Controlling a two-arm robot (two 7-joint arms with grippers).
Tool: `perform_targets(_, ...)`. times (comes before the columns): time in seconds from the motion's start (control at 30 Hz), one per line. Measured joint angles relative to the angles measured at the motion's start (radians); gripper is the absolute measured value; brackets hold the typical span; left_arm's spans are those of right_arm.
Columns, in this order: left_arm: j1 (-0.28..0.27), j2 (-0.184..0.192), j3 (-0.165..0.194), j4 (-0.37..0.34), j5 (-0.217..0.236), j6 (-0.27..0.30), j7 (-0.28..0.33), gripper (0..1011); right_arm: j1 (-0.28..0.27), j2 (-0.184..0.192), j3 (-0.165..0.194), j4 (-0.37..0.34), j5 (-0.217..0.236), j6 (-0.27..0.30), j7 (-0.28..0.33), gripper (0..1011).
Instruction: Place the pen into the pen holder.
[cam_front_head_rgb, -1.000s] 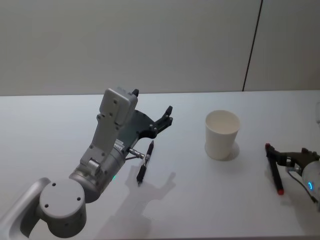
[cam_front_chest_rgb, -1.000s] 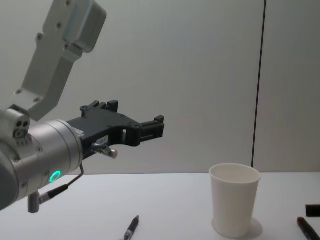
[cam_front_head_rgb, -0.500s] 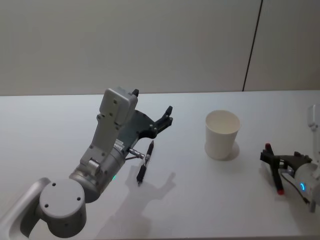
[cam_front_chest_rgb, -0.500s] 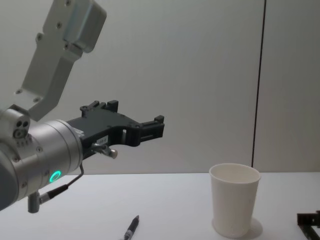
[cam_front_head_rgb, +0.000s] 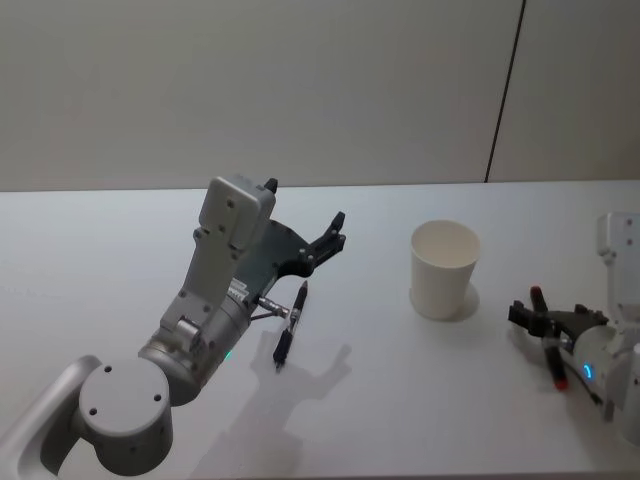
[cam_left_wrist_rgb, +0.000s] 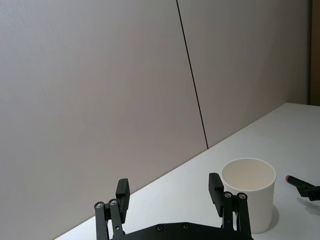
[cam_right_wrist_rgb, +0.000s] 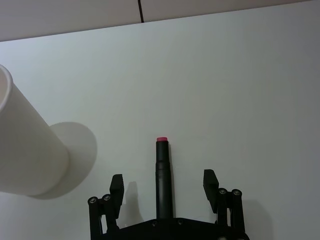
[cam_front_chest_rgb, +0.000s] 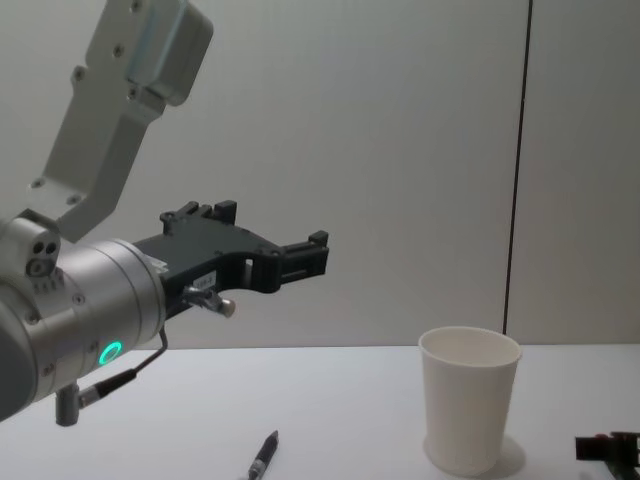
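Two pincers gape: our left pincer (cam_left_wrist_rgb: 169, 186) hangs idle, our right pincer (cam_right_wrist_rgb: 163, 178) straddles the red-tipped black pen (cam_right_wrist_rgb: 162, 167), which we reckon it must pinch next.

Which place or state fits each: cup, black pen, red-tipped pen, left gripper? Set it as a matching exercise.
1 cup; 2 black pen; 3 red-tipped pen; 4 left gripper.
A raised, open; B between the open fingers of the right gripper; C lying below the left gripper; D upright between the two pens.
Pairs: 1-D; 2-C; 3-B; 4-A.
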Motion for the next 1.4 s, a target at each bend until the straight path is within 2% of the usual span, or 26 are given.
perform_targets(0.13, 0.0, 0.0, 0.0, 0.0, 0.0, 0.0, 0.0, 1004, 0.01, -0.006, -0.003, 0.021, -0.006, -0.008, 0.004, 972)
perform_targets(0.37, 0.0, 0.0, 0.0, 0.0, 0.0, 0.0, 0.0, 1004, 0.025, -0.015, -0.007, 0.055, -0.019, -0.024, 0.018, 787)
perform_targets(0.47, 0.0, 0.0, 0.0, 0.0, 0.0, 0.0, 0.0, 1004, 0.03, -0.018, -0.009, 0.065, -0.025, -0.029, 0.022, 650)
perform_targets(0.53, 0.0, 0.0, 0.0, 0.0, 0.0, 0.0, 0.0, 1004, 0.032, -0.019, -0.009, 0.069, -0.027, -0.03, 0.024, 632)
perform_targets(0.63, 0.0, 0.0, 0.0, 0.0, 0.0, 0.0, 0.0, 1004, 0.037, -0.022, -0.011, 0.081, -0.034, -0.032, 0.025, 548)
perform_targets(0.67, 0.0, 0.0, 0.0, 0.0, 0.0, 0.0, 0.0, 1004, 0.038, -0.022, -0.011, 0.082, -0.035, -0.032, 0.025, 486)
perform_targets(0.93, 0.0, 0.0, 0.0, 0.0, 0.0, 0.0, 0.0, 1004, 0.047, -0.027, -0.011, 0.099, -0.046, -0.025, 0.019, 222)
perform_targets(1.03, 0.0, 0.0, 0.0, 0.0, 0.0, 0.0, 0.0, 1004, 0.05, -0.029, -0.01, 0.104, -0.05, -0.021, 0.012, 184)
perform_targets(1.4, 0.0, 0.0, 0.0, 0.0, 0.0, 0.0, 0.0, 1004, 0.053, -0.029, -0.002, 0.102, -0.065, -0.016, -0.001, 185)
